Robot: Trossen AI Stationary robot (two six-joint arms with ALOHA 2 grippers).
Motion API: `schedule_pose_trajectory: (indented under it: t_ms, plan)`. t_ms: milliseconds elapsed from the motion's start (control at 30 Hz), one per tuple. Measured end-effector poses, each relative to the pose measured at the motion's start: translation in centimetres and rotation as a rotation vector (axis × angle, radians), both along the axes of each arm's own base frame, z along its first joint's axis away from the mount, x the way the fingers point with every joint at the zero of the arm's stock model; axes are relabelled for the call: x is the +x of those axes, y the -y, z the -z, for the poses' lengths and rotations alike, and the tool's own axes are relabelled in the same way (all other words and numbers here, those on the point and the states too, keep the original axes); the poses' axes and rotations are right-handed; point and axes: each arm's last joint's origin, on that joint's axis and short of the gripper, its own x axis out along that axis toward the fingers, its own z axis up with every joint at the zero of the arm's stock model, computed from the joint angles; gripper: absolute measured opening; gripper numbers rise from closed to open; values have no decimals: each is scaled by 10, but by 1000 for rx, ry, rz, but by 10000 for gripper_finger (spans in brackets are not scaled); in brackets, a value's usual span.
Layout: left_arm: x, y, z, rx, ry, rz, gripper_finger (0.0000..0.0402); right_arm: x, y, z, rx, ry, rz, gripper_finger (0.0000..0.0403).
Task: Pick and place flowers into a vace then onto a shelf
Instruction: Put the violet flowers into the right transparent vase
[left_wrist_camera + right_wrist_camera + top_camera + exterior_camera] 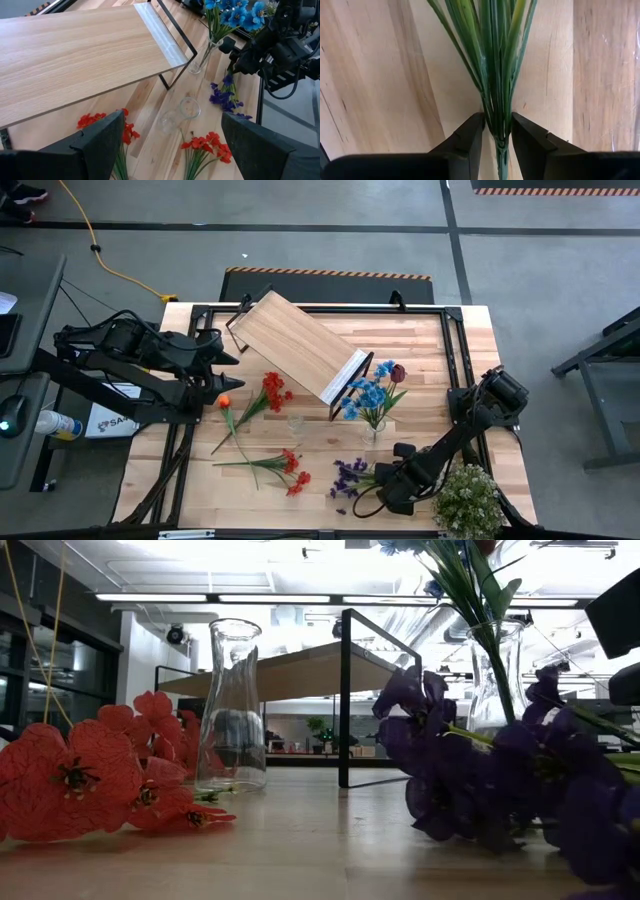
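My right gripper point(385, 480) is low at the table's near right, part open around the purple flowers point(350, 475); they also show in the low view point(470, 770). My left gripper point(228, 370) hangs open and empty by the shelf's left end. The shelf point(300, 345) stands askew at the far middle on its black frame ends. One glass vase point(372, 420) holds blue and dark red flowers. An empty glass vase point(295, 423) stands upright to its left. Red flowers point(270, 392), an orange flower point(224, 402) and more red flowers point(285, 470) lie flat on the table. My right gripper has the purple flowers' bundled green stems point(498, 117) between its two fingers, near the stems' free end. The fingers come from the table's right, pointing straight down at the stems. The purple heads point(450, 810) lie on the table.
A bushy pale green-white plant point(467, 500) stands at the near right corner, just in front of my right arm. A black frame point(455, 350) runs around the tabletop. Bare table lies between the red flowers and the near edge.
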Motion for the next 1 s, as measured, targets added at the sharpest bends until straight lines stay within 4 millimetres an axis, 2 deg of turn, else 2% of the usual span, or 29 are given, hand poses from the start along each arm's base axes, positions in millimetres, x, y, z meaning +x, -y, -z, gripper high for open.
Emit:
schedule_pose_trajectory:
  t_ms: [333,467,667,867,1000]
  plan:
    - [0,0,0,1,0,-1,367,0,0,1,-3,-1,2,92]
    - [0,0,0,2,0,-2,367,0,0,1,-1,-2,1,70]
    - [0,0,0,0,1,-4,367,0,0,1,0,-3,1,12]
    - [0,0,0,0,1,-4,367,-1,1,1,-6,-16,27,25]
    - [0,0,0,0,1,-3,367,-1,1,1,1,-27,26,9]
